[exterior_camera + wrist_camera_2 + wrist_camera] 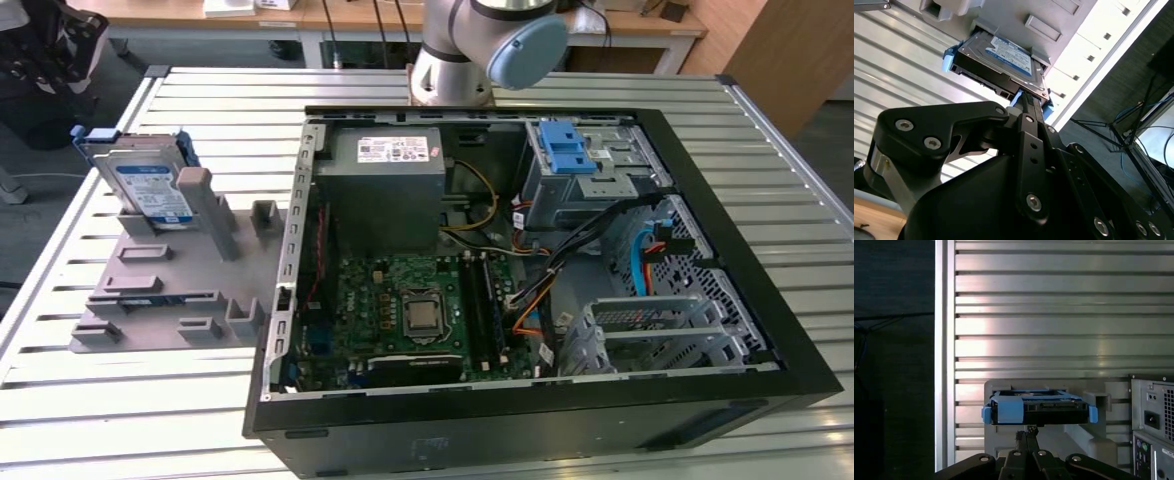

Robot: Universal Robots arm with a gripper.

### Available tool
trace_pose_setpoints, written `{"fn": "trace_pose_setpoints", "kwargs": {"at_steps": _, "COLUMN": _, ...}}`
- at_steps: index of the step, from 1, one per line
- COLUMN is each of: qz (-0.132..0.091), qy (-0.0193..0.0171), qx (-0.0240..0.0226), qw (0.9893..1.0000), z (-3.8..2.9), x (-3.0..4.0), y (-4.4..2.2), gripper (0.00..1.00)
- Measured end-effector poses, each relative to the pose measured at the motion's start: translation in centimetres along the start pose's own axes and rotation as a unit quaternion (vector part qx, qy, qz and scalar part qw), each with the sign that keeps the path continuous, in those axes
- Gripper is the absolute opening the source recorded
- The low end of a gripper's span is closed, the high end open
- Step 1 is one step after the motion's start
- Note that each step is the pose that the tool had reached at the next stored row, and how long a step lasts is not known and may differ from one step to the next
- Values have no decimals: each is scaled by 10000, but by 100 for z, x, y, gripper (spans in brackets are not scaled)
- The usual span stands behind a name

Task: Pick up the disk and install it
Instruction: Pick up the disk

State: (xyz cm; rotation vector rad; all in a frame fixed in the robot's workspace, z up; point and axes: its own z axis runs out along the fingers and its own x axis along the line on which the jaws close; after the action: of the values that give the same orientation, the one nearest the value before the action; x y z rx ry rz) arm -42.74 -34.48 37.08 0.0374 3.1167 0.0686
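Note:
The disk is a silver hard drive with a blue-and-white label and blue side rails. It stands on edge in a grey holder at the exterior view's left, outside the computer case. In both wrist views the disk lies just beyond my gripper. The black fingers are pressed together with nothing between them. They line up with the middle of the drive's upper edge and stand apart from it.
An open black computer case lies on the slatted metal table, right of the holder. Inside are a blue-latched drive bay, a grey power supply, the motherboard and a metal cage. The arm's base stands behind the case.

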Motion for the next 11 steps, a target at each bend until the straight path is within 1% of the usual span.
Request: {"fn": "trace_pose_setpoints", "kwargs": {"at_steps": 11, "qz": -260, "qy": 11, "qx": -6, "qw": 9997, "z": 0, "x": 0, "y": 0, "gripper": 11}}
